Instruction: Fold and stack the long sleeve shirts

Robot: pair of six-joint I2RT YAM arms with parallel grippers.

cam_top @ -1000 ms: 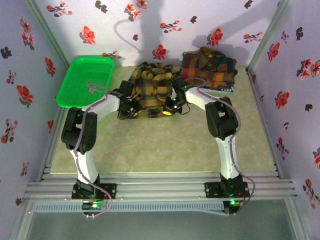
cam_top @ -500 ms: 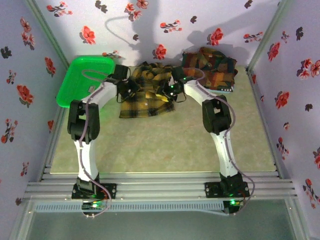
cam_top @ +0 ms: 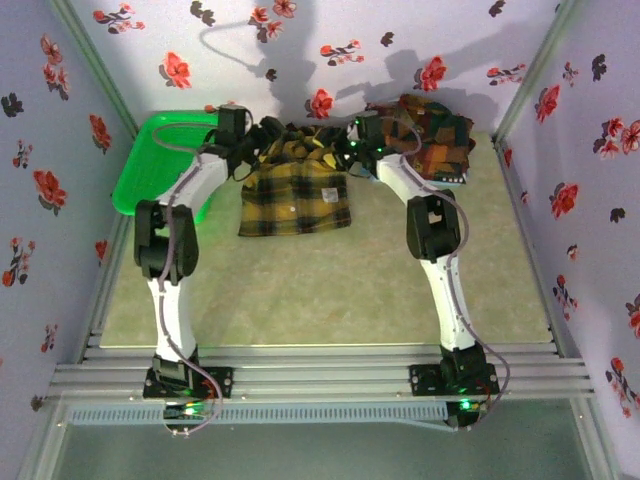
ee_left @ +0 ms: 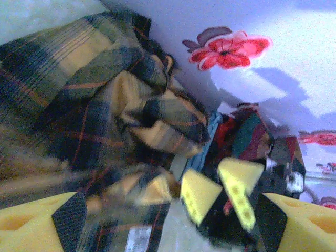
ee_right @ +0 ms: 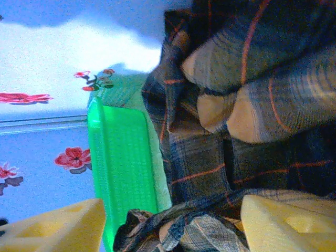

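The mustard-yellow and black check shirt point(cam_top: 295, 190) lies as a folded rectangle at the back middle of the table, its collar end bunched by the wall. My left gripper point(cam_top: 268, 135) hangs over that bunched end, jaws wide open, and the cloth point(ee_left: 94, 121) lies under it. My right gripper point(cam_top: 340, 148) is at the shirt's back right corner, also open, with loose plaid cloth point(ee_right: 210, 157) lying between its fingers but not pinched. Its yellow fingers point(ee_left: 202, 202) show in the left wrist view. The red, orange and dark green check shirts point(cam_top: 428, 135) are piled at the back right.
A green plastic basket point(cam_top: 160, 165) stands at the back left, close to the left arm, and its wall point(ee_right: 121, 163) shows beside the shirt. The flowered back wall point(ee_left: 247, 47) is right behind both grippers. Bare table point(cam_top: 330, 290) lies in front of the shirt.
Both grippers carried the yellow shirt's near edge back toward the wall, folding it over. Both then opened and let the cloth go.
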